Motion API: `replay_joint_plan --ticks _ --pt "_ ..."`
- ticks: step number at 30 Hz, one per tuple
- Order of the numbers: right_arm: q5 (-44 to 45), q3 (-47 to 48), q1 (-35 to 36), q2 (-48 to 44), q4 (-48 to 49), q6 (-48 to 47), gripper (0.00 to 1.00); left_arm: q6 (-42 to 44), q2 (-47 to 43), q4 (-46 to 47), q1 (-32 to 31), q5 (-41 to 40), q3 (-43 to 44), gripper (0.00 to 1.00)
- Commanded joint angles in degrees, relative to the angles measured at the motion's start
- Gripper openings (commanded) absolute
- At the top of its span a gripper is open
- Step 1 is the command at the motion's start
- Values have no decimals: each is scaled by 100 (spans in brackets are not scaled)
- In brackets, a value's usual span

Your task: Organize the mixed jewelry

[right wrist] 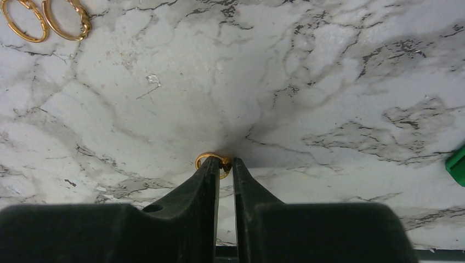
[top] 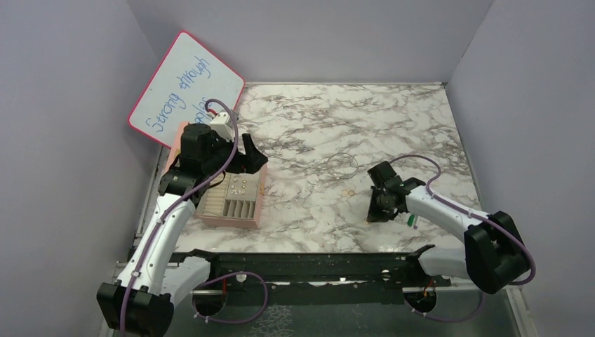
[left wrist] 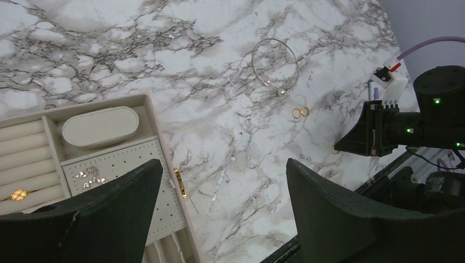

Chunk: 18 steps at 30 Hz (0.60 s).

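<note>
Now, left hand (left wrist: 224, 164): fingers wide apart, nothing between them; it hovers over the right edge of the pink box and the bare worktop beside it.
Pink box (top: 228, 223): lid open, on the left side of the marble worktop (top: 337, 126), directly under the left arm.
Box, ring rolls: cream padded rows on the left; one gold flower-shaped piece (left wrist: 19, 194) is tucked into a row.
Box, perforated panel (left wrist: 126, 153): a few small sparkly studs (left wrist: 90, 176) are clustered near its left end.
Box, upper compartment: filled by a cream oval pad (left wrist: 100, 126).
Box, lower slots: narrow dividers; contents too small to tell.
Right hand (right wrist: 223, 164): fingers almost together with a thin gap showing, tips down on the worktop at a small gold ring (right wrist: 211, 159). Cannot tell whether the ring is actually clamped.
Loose on worktop: two gold hoops (right wrist: 44, 19) lie side by side near the right hand, well apart from the box. A thin bangle (left wrist: 274, 63) with a pearl-like bead lies farther back.
Green pen (right wrist: 456, 164): just to the right of the right hand, only an edge visible from the wrist.
Whiteboard (top: 186, 88): leans against the back-left wall behind the box and carries handwriting.
</note>
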Motion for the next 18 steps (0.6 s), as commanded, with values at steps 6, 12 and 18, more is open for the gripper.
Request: replay_joint_plan --ticks 6,12,18 --pt "350 145 102 108 33 67 11 -285 193 402 -26 677 -211 83" --pt "384 151 175 -25 194 34 1 -896 343 780 -294 933 -436 79" --pt "-355 54 332 -721 1057 -109 1 -1619 807 1420 -1560 241 -550 78"
